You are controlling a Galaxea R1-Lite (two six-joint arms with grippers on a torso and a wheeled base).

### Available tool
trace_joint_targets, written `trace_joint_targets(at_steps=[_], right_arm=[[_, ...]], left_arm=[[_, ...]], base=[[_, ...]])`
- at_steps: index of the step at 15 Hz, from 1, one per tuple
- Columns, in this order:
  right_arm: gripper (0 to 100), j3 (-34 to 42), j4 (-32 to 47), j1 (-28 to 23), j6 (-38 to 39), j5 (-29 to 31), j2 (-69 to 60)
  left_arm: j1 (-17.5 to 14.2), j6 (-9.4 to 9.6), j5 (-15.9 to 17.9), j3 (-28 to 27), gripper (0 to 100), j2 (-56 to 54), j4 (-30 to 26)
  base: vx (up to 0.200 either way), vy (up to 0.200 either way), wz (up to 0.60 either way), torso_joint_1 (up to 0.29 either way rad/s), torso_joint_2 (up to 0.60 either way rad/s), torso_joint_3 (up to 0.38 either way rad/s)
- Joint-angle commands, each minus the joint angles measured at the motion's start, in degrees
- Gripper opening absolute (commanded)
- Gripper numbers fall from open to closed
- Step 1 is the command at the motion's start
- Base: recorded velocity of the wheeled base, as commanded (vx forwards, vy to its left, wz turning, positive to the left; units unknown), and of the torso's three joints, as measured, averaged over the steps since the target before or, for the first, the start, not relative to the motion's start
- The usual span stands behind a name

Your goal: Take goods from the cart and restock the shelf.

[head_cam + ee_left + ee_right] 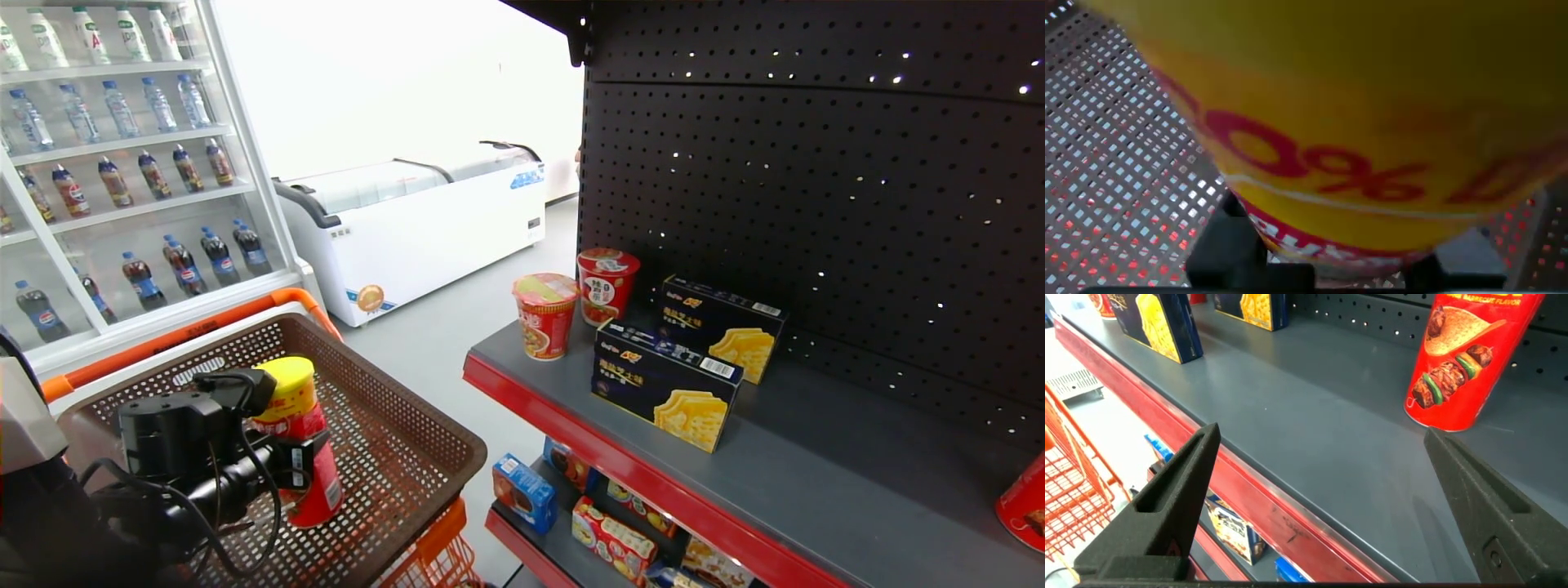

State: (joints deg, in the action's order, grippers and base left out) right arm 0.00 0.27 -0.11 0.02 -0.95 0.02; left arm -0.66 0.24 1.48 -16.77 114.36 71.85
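Note:
A tall red chip can (304, 433) with a yellow lid stands upright in the brown mesh cart basket (412, 404) at the lower left. My left gripper (304, 467) is opening around the can's middle. In the left wrist view the can (1355, 122) looms large between the black fingers (1229, 241), with the basket mesh behind it. My right gripper (1331, 506) is open above the grey shelf board (1315, 433), nothing between its fingers. A second red can (1458, 367) stands on the shelf beyond it, and its edge shows at the far right (1024, 502).
On the shelf (816, 474) stand two cup noodles (545, 314) and two dark blue cracker boxes (665, 384), backed by a black pegboard. Lower shelves hold small packets (604, 523). A chest freezer (424, 220) and a drinks fridge (122, 163) stand behind the cart.

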Motion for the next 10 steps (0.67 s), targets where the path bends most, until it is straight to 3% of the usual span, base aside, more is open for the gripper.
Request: trace_joint_targets(at_steps=[1, 2, 4, 6, 8, 9, 10], right_arm=[[100, 0.0, 0.0, 0.0, 0.1, 0.0, 0.0], [100, 0.0, 0.0, 0.0, 0.0, 0.0, 0.0], [100, 0.0, 0.0, 0.0, 0.0, 0.0, 0.0], [100, 0.0, 0.0, 0.0, 0.1, 0.0, 0.0], [100, 0.0, 0.0, 0.0, 0.1, 0.0, 0.0], [100, 0.0, 0.0, 0.0, 0.0, 0.0, 0.0], [100, 0.0, 0.0, 0.0, 0.0, 0.0, 0.0]], left_arm=[[0.0, -2.70, 0.0, 0.5, 0, -1.8, -0.7], [-0.4, -3.41, -0.2, 1.3, 0, -3.7, -2.5], [-0.7, -1.30, -1.2, 1.2, 0, -10.6, -11.3], [-0.7, -2.44, -1.1, -0.8, 0, -18.3, -18.8], [-0.7, -2.00, -0.9, -2.9, 0, -25.9, -25.6], [0.0, -2.70, -0.9, -5.5, 0, -31.7, -31.5], [0.4, -4.64, 0.6, -6.3, 0, -33.9, -33.4]], base=[[0.000, 0.000, 0.00, 0.000, 0.00, 0.000], [0.000, 0.000, 0.00, 0.000, 0.00, 0.000], [0.000, 0.000, 0.00, 0.000, 0.00, 0.000], [0.000, 0.000, 0.00, 0.000, 0.00, 0.000], [0.000, 0.000, 0.00, 0.000, 0.00, 0.000], [0.000, 0.000, 0.00, 0.000, 0.00, 0.000], [0.000, 0.000, 0.00, 0.000, 0.00, 0.000]])
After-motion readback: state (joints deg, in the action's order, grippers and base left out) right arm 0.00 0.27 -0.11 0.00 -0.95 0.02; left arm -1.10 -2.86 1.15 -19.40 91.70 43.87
